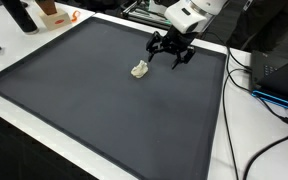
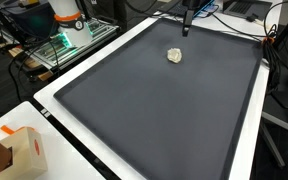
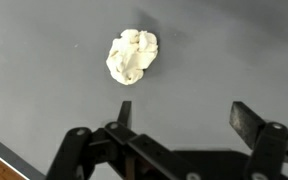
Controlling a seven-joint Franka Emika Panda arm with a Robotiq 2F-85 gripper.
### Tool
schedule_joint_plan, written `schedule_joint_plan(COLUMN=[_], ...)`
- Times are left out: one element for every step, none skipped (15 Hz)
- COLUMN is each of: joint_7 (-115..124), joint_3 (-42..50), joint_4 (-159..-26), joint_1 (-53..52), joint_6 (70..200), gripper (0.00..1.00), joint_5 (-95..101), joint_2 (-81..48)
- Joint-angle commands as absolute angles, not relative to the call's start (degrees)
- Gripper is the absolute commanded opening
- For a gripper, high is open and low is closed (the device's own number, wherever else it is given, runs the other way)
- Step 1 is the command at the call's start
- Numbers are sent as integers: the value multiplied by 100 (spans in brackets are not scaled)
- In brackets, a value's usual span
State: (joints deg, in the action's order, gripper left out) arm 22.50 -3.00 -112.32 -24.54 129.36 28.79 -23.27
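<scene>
Exterior view, gripper: here's the gripper (image 1: pixel 171 58), hanging over the far side of the dark mat (image 1: pixel 104 115), fingers spread wide with nothing between them.
Exterior view, wad: a pale crumpled wad (image 1: pixel 139 70), paper or tissue by the look of it, lies on the mat at about 8 o'clock from the gripper. It is near but apart, with no contact.
Exterior view, surroundings: cables (image 1: pixel 259 130) trail over the white table (image 1: pixel 224 140) off at 4 o'clock, well apart from the action.
Exterior view, other angle: the gripper (image 2: pixel 186 30) comes in at the top edge and the wad (image 2: pixel 175 56) sits just below it at roughly 7 o'clock, alone on the mat (image 2: pixel 154 115). A box (image 2: pixel 24 150) stands way down in the near corner.
Wrist view, wad: the wad (image 3: pixel 132 55) shows at 11 o'clock from the gripper (image 3: pixel 182 112), ahead of the tips and a touch off-centre.
Wrist view, fingers: both fingers (image 3: pixel 247 120) are apart, and the gap between them shows only mat.
Step in hand: my read is an approach, lining up on the wad, with no grasp begun.
Next move calls for: a shift toward 11 o'clock to centre the wad between the tips, then a descent to straddle it before closing. It is light and soft, so a nudge could scoot it away.
</scene>
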Motion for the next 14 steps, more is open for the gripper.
schedule_joint_plan(joint_7=[2118, 2140, 2139, 2142, 2143, 2138, 2109, 2099, 2092, 2076, 2085, 2068, 2069, 2043], joint_3=[-429, -434, -440, -435, -435, -434, -438, -434, -430, -430, -425, -430, -426, -424], joint_4=[-11817, -11890, -11965, -12036, -12096, -12160, -12214, -12263, -12305, -12353, -12399, -12438, -12472, -12512], joint_1=[-2313, -2306, -2296, -2291, -2285, -2276, -2260, -2255, -2249, -2238, -2230, -2212, -2201, -2179], joint_6=[13149, 13189, 13227, 13295, 13338, 13402, 13448, 13499, 13530, 13587, 13618, 13645, 13678, 13730], gripper=[100, 100, 100, 100, 100, 100, 100, 100, 100, 100, 100, 100, 100, 100], joint_5=[2983, 3005, 3031, 3070, 3078, 3089, 3086, 3111, 3134, 3159, 3190, 3188, 3203, 3211], joint_2=[-1955, -1915, -1885, -1855, -1829, -1801, -1781, -1762, -1748, -1730, -1714, -1697, -1685, -1680])
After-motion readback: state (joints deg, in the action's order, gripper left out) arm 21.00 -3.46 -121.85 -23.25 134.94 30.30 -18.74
